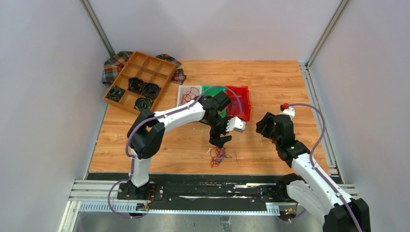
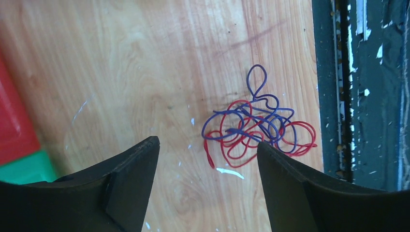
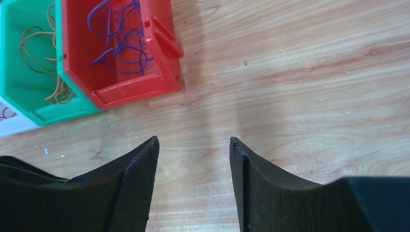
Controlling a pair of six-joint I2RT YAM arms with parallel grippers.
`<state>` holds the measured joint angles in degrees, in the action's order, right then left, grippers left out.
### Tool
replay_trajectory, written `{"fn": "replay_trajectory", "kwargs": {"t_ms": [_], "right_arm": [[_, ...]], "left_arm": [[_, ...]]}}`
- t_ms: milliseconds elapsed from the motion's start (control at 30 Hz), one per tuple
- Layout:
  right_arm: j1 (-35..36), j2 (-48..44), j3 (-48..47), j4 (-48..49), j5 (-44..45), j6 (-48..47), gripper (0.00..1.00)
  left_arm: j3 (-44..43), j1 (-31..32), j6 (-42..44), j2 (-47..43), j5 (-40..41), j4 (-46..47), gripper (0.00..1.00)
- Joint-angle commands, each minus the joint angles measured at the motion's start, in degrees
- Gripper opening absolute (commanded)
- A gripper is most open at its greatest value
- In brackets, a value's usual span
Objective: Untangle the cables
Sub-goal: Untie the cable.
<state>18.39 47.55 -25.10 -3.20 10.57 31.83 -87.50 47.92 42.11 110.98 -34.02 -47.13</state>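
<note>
Shows, from the left wrist and from above, a small tangle of red and purple cables (image 2: 258, 126) lying loose on the counter (image 2: 121, 72), just beside the black rail (image 2: 367, 96) at the near edge. Left jaws open wide, short of the tangle, touching nothing.

Shows, from the right wrist alone, purple strands (image 3: 118, 38) inside the red bin (image 3: 130, 89) and orange strands (image 3: 53, 77) inside the green bin (image 3: 63, 112) touching it. Right jaws open over bare wood, gripping nothing.

Shows, from above only, a compartment tray (image 1: 121, 75) holding black coils (image 1: 145, 89), partly on a plaid cloth (image 1: 113, 65), far left. Open counter right of the bins.
</note>
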Motion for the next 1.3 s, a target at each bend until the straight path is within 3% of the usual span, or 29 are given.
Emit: {"fn": "replay_trajectory", "kwargs": {"t_ms": [0, 167, 300, 467, 700, 933, 1067, 1267], "right_arm": [[1.3, -2.9, 0.0, -2.4, 0.8, 0.9, 0.55], [1.3, -4.2, -0.5, -3.8, 1.4, 0.9, 0.53], [1.2, -4.6, -0.3, -4.0, 1.7, 1.2, 0.53], [1.2, -5.4, -0.5, -4.6, 3.0, 0.7, 0.52], [1.2, -6.5, -0.9, -4.6, 4.5, 0.0, 0.50], [1.2, -6.4, -0.6, -4.2, 3.1, 0.2, 0.47], [1.2, -5.8, -1.2, -4.0, 2.1, -0.7, 0.47], [1.3, -3.7, -2.9, -0.3, -3.4, -0.3, 0.50]], "left_arm": [[-1.0, 1.4, 9.9, 2.6, -4.2, 0.7, 0.78], [-2.6, 1.9, 14.3, 4.3, -5.0, -1.4, 0.70], [-3.6, 1.9, 14.1, 5.7, -5.3, -1.4, 0.45], [-0.8, 2.0, 15.8, 4.8, -4.2, -1.4, 0.28], [-0.3, 2.0, 12.2, 3.8, -5.4, -1.4, 0.23], [-1.2, 1.8, -1.5, 3.3, -5.9, -1.5, 0.01], [-0.3, -0.2, -7.6, -2.4, -0.8, -1.4, 0.01], [-4.3, -6.2, -14.7, -10.5, -0.6, -5.6, 0.01]]}}
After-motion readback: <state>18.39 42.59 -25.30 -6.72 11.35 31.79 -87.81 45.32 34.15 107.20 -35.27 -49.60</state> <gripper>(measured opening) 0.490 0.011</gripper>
